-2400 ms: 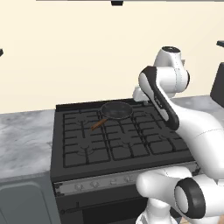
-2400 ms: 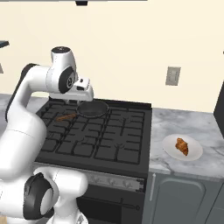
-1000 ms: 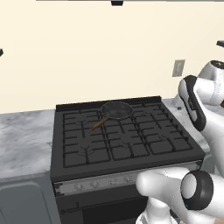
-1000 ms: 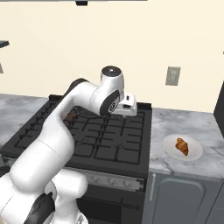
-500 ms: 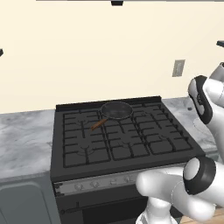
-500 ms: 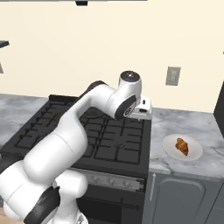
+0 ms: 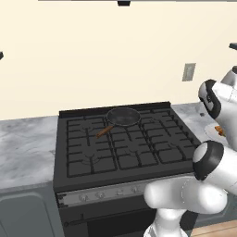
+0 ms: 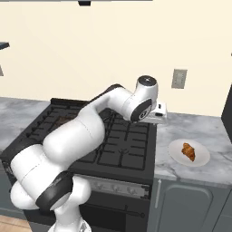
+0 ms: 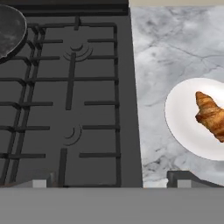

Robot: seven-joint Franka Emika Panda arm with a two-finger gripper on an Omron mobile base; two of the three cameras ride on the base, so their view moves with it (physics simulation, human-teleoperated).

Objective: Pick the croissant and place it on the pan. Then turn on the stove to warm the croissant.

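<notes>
Resting on a white plate (image 9: 186, 127) at the right of the hand view, the croissant (image 9: 211, 116) lies on the marble counter (image 8: 199, 131). The pan (image 7: 123, 116) sits at the stove's (image 7: 125, 146) upper centre in the left base view. The gripper (image 9: 113, 180) stands wide open, holding nothing.

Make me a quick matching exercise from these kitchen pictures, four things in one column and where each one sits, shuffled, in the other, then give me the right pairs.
Things:
1. croissant
2. pan
3. plate
4. outlet

Places:
A. on a back burner of the stove
B. on the wall above the counter
C. on the plate
D. on the marble counter right of the stove

Pairs: 1-C, 2-A, 3-D, 4-B
</notes>
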